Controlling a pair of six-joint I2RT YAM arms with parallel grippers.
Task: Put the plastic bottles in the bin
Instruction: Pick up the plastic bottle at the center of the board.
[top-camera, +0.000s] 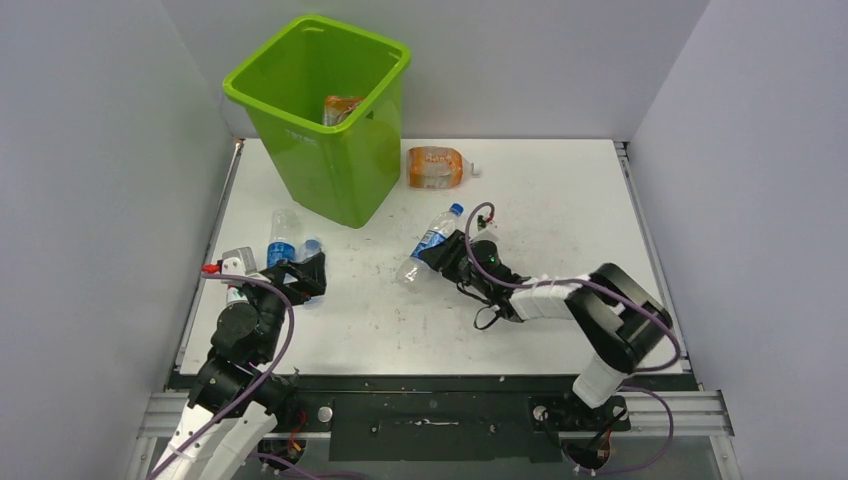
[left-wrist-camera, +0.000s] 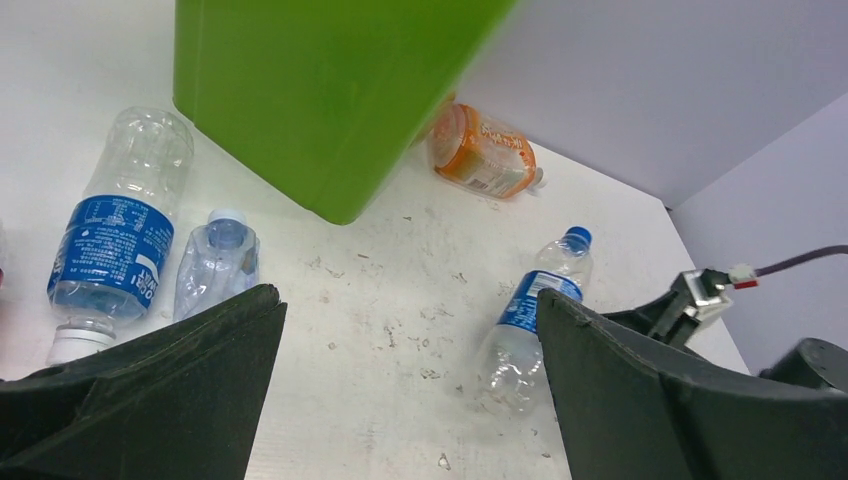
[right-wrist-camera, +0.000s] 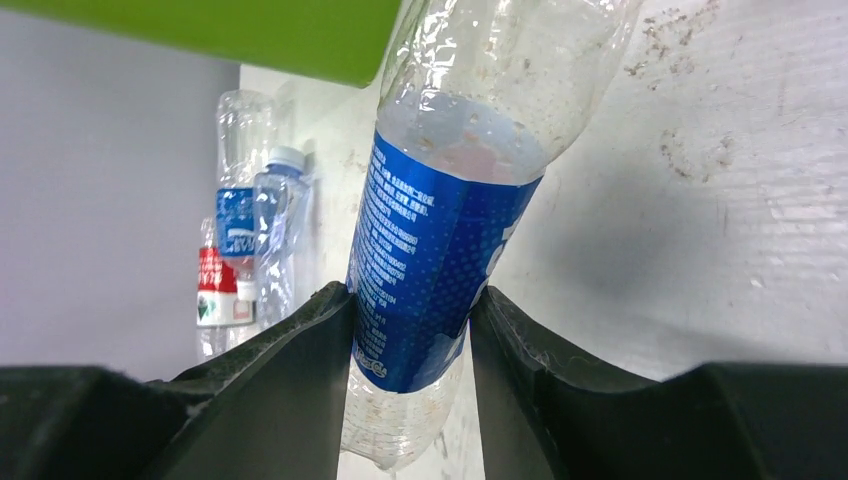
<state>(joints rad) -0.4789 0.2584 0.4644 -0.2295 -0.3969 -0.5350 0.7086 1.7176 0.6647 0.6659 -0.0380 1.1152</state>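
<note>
A lab test cell: grey walls enclose a white table.

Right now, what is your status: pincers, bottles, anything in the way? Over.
Right pincer shut on blue-label bottle, mid-table. Left pincer open, empty. One orange bottle in bin, second orange bottle beside it. Way to bin looks free.

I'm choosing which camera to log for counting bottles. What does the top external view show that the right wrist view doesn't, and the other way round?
Only the top view: an orange bottle inside the bin, a second orange bottle lying on the table right of the bin, and the left gripper. Only the right wrist view: a red-labelled bottle near the left wall, and the fingers pressing the label of the blue-labelled bottle. Both: the right gripper shut on that bottle, and part of the bin.
</note>
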